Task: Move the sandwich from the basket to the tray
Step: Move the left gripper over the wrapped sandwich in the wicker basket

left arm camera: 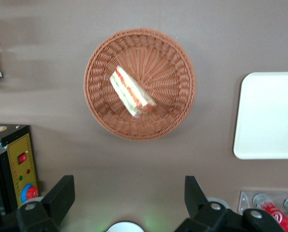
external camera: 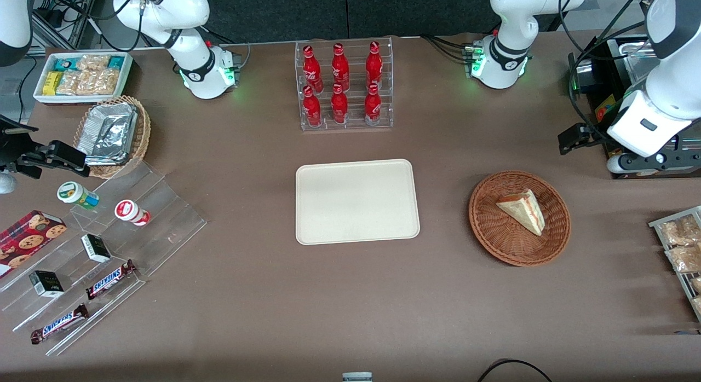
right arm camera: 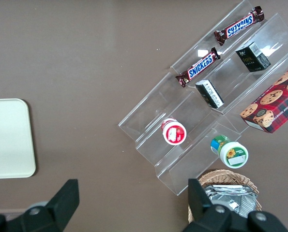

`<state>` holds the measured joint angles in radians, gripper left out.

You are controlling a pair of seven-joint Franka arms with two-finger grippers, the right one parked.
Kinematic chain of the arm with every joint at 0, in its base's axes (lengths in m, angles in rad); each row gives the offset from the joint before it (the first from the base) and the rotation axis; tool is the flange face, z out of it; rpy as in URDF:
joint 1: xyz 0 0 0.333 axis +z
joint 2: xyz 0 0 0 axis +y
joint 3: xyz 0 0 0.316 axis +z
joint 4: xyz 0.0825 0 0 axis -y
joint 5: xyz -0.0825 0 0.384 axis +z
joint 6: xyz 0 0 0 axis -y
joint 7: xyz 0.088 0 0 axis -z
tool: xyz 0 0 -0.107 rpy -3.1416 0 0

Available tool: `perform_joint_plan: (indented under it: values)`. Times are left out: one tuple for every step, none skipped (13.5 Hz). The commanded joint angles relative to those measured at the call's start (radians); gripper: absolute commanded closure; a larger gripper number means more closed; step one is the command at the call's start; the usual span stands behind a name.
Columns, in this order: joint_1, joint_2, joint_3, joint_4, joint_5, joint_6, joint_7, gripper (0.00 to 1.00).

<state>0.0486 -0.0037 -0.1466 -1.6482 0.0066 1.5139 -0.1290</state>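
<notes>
From the front we see the sandwich (external camera: pixel 523 209), a pale triangular wedge, lying in the round woven basket (external camera: pixel 493 229), nearer the camera than our raised gripper (external camera: pixel 569 138). The flat cream tray (external camera: pixel 357 201) with rounded corners sits well apart.

From the left wrist, our gripper (left arm camera: pixel 127 195) hangs spread wide, holding nothing, with the sandwich (left arm camera: pixel 131 92) showing red and green layers.

The hand (left arm camera: pixel 126 193), high above the worktop (external camera: pixel 246 305) near the basket (left arm camera: pixel 101 72), shows only two dark, wide-apart fingers (left arm camera: pixel 61 193), their bases cut by the picture's edge. The tray (left arm camera: pixel 269 116) runs off the wrist view's edge. The sandwich (left arm camera: pixel 131 92) filling is blurred. The snack rack (external camera: pixel 679 250) is cut off.
</notes>
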Motion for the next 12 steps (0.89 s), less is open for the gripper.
perform_joint_plan:
  values:
    - [-0.003,-0.005,0.007,0.018,-0.01,-0.023,0.013,0.0]
    - [-0.003,-0.005,0.007,0.015,-0.013,-0.015,0.012,0.0]
    - [-0.003,-0.005,0.007,-0.001,-0.013,0.003,0.017,0.0]
    - [-0.003,-0.007,0.007,-0.031,-0.011,0.028,0.025,0.0]
    - [-0.003,-0.009,0.007,-0.079,-0.008,0.06,0.026,0.0]
    - [-0.001,-0.013,0.007,-0.138,-0.008,0.125,0.026,0.0]
    - [-0.001,-0.018,0.007,-0.184,-0.008,0.181,0.026,0.0]
    - [-0.001,-0.019,0.007,-0.229,-0.008,0.246,0.026,0.0]
    - [-0.001,-0.019,0.007,-0.272,-0.008,0.309,0.023,0.0]
    - [0.0,-0.019,0.009,-0.31,-0.008,0.369,0.009,0.0]
    - [0.002,-0.016,0.009,-0.349,-0.008,0.408,-0.007,0.0]
    - [0.003,-0.01,0.009,-0.379,-0.005,0.434,-0.052,0.0]
